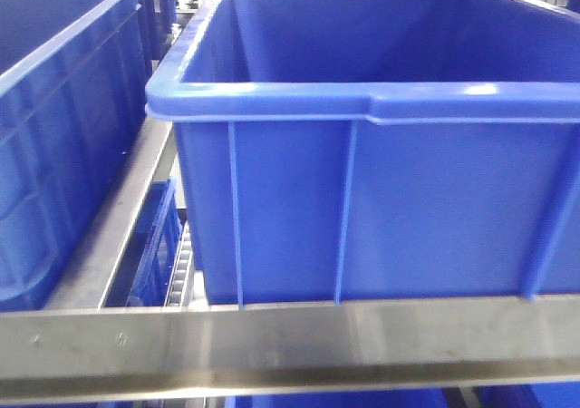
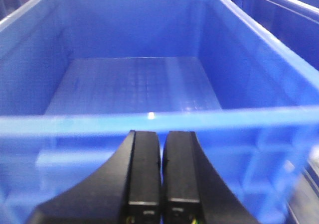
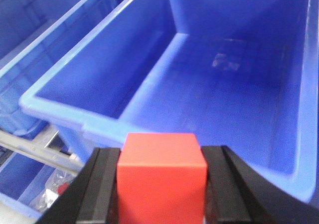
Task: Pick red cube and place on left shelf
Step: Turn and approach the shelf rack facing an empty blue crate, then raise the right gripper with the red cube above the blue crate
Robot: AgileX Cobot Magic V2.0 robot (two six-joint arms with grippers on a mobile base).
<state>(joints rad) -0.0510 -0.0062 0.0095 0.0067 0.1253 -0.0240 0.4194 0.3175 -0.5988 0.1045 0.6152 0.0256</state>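
The right gripper (image 3: 160, 194) is closed on the red cube (image 3: 162, 171). The cube fills the gap between the two black fingers (image 3: 102, 184), and both of its side faces touch the inner pads. It sits upright at the fingertip end of the jaws with its top face fully exposed to the right wrist camera. The cube is held above the near rim of an open blue bin (image 3: 55, 109) and is apart from that rim. The bin interior extends ahead and to the right of the cube. A neighbouring bin (image 3: 45, 40) stands to the left, with a metal strut (image 3: 30, 147) below it. The left gripper (image 2: 161, 179) has its fingers (image 2: 144, 174) brought together, leaving only a thin seam between them. It is positioned just in front of the near rim of a second blue bin (image 2: 149, 118). In the front-facing view, a large blue bin (image 1: 362, 208) sits behind a horizontal metal rail (image 1: 272, 344), with another bin (image 1: 54, 154) beside it on the left.
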